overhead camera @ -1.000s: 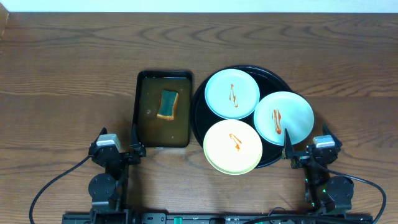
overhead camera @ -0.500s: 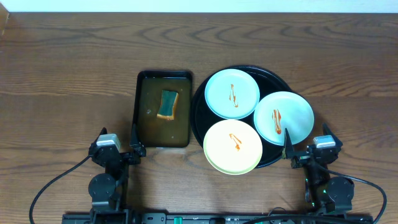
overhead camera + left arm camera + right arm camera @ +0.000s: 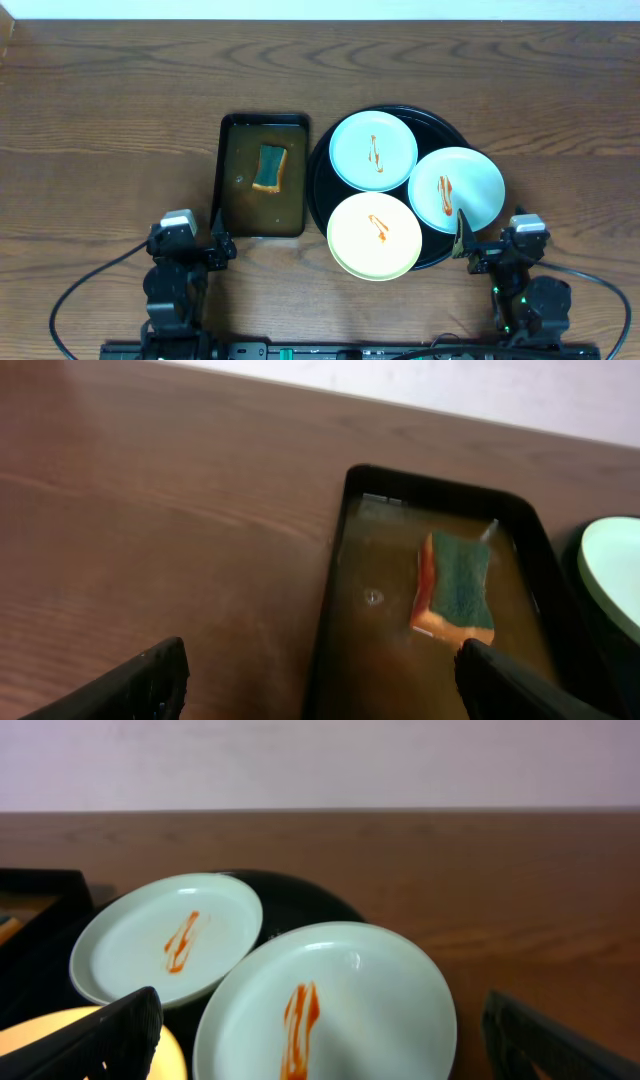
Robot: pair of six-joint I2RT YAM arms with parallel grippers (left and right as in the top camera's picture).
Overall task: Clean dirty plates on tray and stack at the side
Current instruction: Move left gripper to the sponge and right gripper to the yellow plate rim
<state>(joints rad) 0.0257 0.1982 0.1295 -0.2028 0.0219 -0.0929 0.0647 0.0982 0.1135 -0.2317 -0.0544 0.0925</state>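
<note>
Three plates lie on the round black tray (image 3: 452, 128). Each carries an orange-brown sauce streak. A mint-blue plate (image 3: 373, 150) is at the back left, also in the right wrist view (image 3: 165, 948). A second mint-blue plate (image 3: 456, 188) is at the right, just ahead of my right gripper (image 3: 325, 1040). The cream-yellow plate (image 3: 374, 236) is at the front, its edge at lower left of the right wrist view (image 3: 60, 1025). My right gripper (image 3: 468, 240) is open and empty by the tray's front rim. My left gripper (image 3: 216, 235) is open and empty at the pan's near end.
A rectangular dark pan (image 3: 232, 215) of brownish liquid stands left of the tray. A green-topped sponge (image 3: 269, 167) lies in it, also in the left wrist view (image 3: 458, 582). Wooden table (image 3: 110, 130) spreads to the left, back and right.
Both wrists have shifted slightly near the table's front edge. Plates, tray, pan and sponge have not moved.
</note>
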